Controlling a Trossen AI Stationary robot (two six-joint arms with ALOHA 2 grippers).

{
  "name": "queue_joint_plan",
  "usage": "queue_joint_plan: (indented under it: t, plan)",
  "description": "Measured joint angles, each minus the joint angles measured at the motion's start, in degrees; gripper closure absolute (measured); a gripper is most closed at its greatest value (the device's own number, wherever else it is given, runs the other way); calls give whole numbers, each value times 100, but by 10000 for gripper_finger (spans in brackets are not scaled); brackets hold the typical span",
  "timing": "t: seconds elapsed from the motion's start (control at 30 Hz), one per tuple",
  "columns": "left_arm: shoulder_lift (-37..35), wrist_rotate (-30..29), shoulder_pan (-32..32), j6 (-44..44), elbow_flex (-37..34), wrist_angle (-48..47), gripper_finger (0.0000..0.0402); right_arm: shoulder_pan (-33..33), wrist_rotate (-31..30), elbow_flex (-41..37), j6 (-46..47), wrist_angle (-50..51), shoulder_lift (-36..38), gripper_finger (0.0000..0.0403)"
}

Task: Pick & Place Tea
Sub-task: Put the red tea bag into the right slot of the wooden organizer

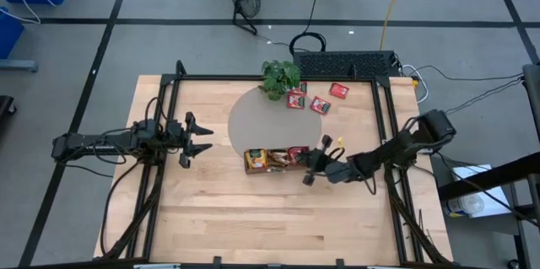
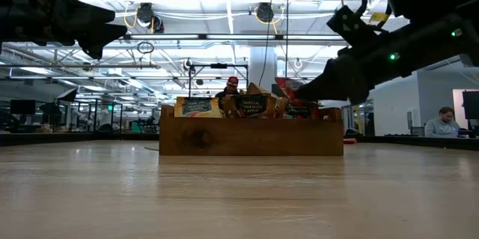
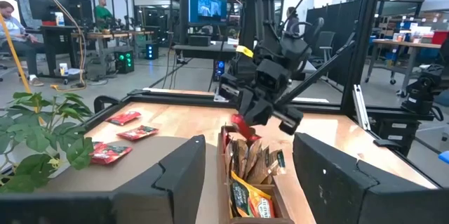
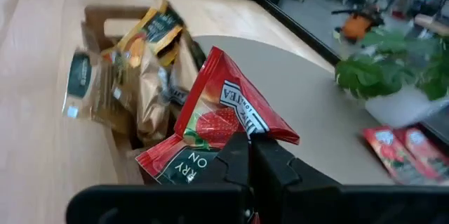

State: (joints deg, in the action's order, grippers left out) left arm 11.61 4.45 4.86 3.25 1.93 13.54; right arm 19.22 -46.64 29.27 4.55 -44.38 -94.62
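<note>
Packet (image 4: 223, 115), red, light and crinkly, hangs pinched by one corner in the right claw (image 4: 250, 155) over the tray's (image 1: 253, 169) right end mid-worktop, likely to flex, while the left claw (image 1: 199, 137) waits wide near the left edge.

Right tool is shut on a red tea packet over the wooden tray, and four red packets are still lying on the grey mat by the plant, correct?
Not quite: three red packets lie on the grey mat by the plant, not four, as the high view shows. The rest holds: the right tool is shut on a red tea packet over the wooden tray.
</note>
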Motion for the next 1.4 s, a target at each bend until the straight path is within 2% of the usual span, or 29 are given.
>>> queue_joint_plan:
  t: [0.13, 0.27, 0.47, 0.6, 1.0, 1.4]
  plan:
    - [-1, 2, 0, -1, 2, 0, 188, -9, 4, 13, -210, 3, -95, 392]
    - [0, 2, 0, 0, 2, 0, 188, -21, -37, 13, -238, -45, -92, 359]
    - [-1, 0, 0, -1, 0, 0, 188, -48, -554, 13, -256, -43, -90, 303]
    - [0, 0, 0, 1, 2, 0, 188, -49, -790, 11, -263, -43, -90, 282]
    - [1, 0, -2, 1, 2, 0, 188, -2, -873, 11, -287, -86, -90, 287]
    - [0, 0, 0, 0, 0, 0, 188, 39, -580, 11, -565, -460, -90, 291]
